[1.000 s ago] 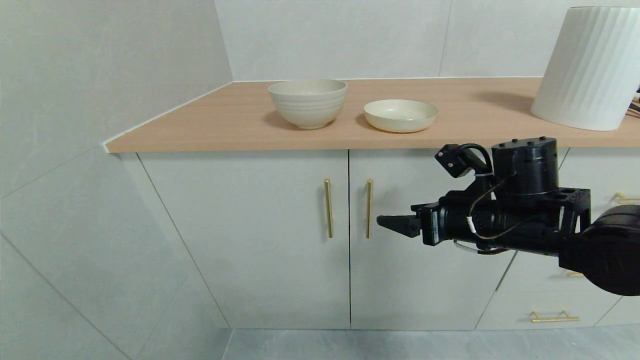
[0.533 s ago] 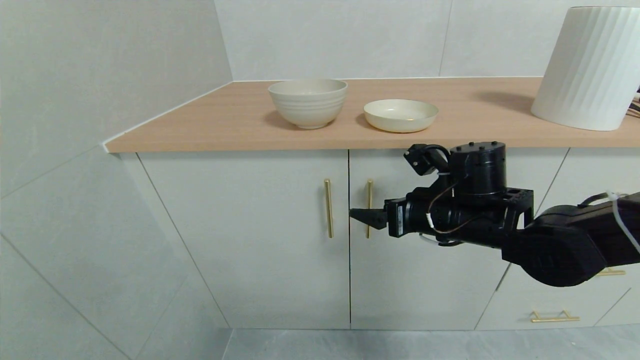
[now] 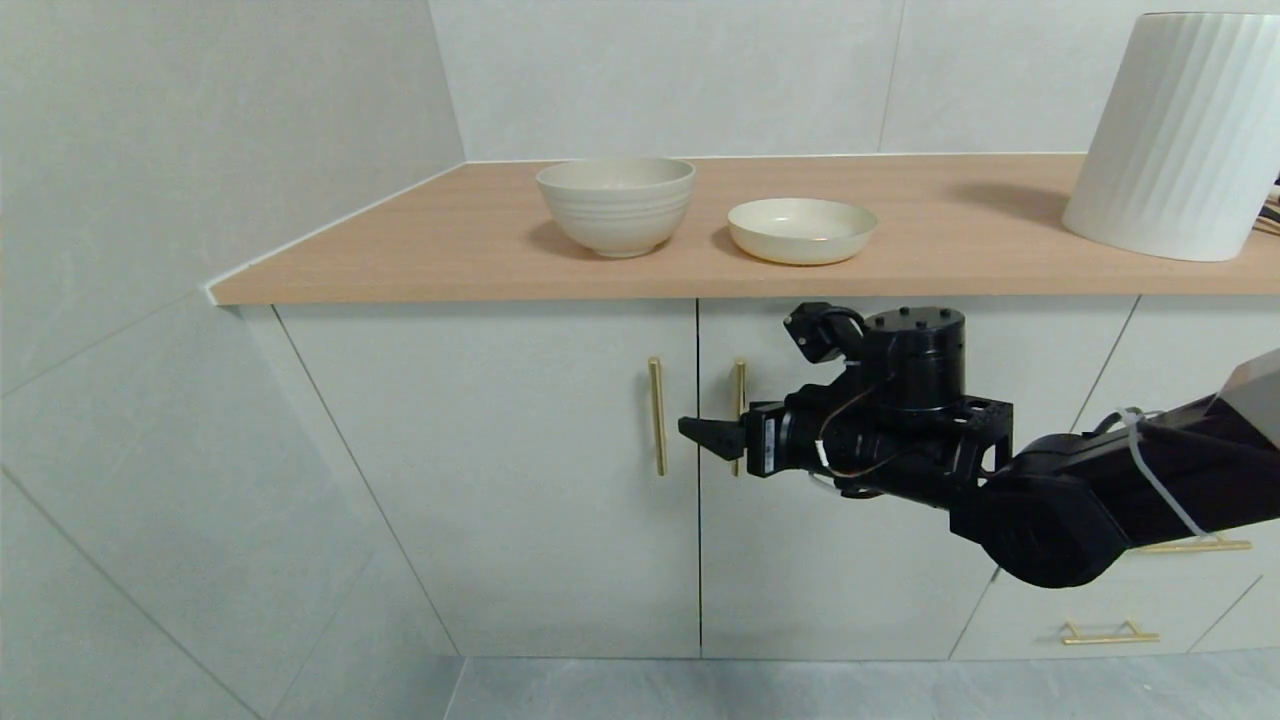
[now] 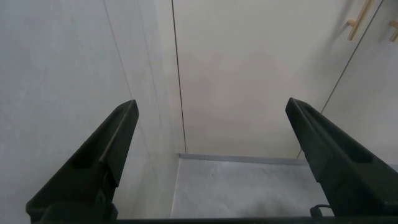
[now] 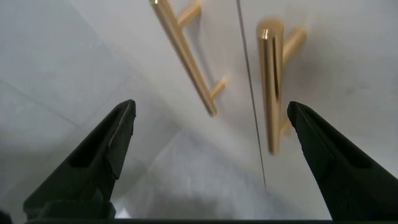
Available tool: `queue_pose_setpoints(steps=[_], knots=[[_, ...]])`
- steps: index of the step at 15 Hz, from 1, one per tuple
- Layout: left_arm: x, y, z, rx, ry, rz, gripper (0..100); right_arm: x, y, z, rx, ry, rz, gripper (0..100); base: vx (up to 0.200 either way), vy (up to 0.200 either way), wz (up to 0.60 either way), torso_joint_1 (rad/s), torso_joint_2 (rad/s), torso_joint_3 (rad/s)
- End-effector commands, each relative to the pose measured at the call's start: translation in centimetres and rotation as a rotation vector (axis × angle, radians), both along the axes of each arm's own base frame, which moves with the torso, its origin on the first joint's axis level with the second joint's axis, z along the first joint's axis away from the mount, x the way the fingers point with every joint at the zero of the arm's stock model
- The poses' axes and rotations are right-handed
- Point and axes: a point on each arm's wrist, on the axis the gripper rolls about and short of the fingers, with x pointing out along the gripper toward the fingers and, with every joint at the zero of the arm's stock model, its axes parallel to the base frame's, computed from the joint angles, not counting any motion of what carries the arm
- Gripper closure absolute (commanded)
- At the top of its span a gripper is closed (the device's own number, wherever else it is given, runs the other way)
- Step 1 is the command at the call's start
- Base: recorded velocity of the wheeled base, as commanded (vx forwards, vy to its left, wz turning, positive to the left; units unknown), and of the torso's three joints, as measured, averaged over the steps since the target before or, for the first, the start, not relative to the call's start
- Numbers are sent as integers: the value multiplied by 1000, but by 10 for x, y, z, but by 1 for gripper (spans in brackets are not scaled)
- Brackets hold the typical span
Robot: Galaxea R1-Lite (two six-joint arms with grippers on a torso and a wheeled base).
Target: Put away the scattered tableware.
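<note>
A pale wood countertop (image 3: 450, 250) runs along a grey-tiled kitchen wall (image 3: 150, 300), and on it we see the tableware. A ribbed cream bowl (image 3: 615, 205) stands upright, with a shallow cream dish (image 3: 802, 230) just beside it toward the robot's right, the two apart.

Both sit well above the right gripper (image 3: 700, 432), which hangs below the counter edge in front of the cabinets. Its tip is level with the seam between the left cabinet door (image 3: 500, 480) and the right cabinet door (image 3: 820, 570). That places it between the left door's brass handle (image 3: 657, 417) and the right door's brass handle (image 3: 739, 385).

In the right wrist view we see its fingers (image 5: 112, 155) spread wide with nothing between them, both handles lying ahead in the gap and neither touched. The left gripper (image 4: 211, 104) is likewise spread wide and empty, facing pale cabinet panels and a strip of grey floor (image 4: 236, 186).

A tall white ribbed vessel (image 3: 1175, 135) stands at the counter's far right. Below it, a small brass drawer pull (image 3: 1110, 633) sits near the floor.
</note>
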Motion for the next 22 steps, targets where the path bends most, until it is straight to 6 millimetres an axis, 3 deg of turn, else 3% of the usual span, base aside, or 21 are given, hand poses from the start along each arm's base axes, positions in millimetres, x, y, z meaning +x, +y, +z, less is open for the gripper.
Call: queue_pose_setpoints(steps=[1,11,22], knots=[[0,0,0,0,-1,0,0,5,3,-10,-8,13,-2,0,0,0,0,0,0,0],[0,0,0,0,-1,0,0,6,17,-25,42,25,8,0,0,0,0,0,0,0],[0,0,0,0,-1,-2,0,-20,9,-12,54,37,42,0,0,0,0,0,0,0]])
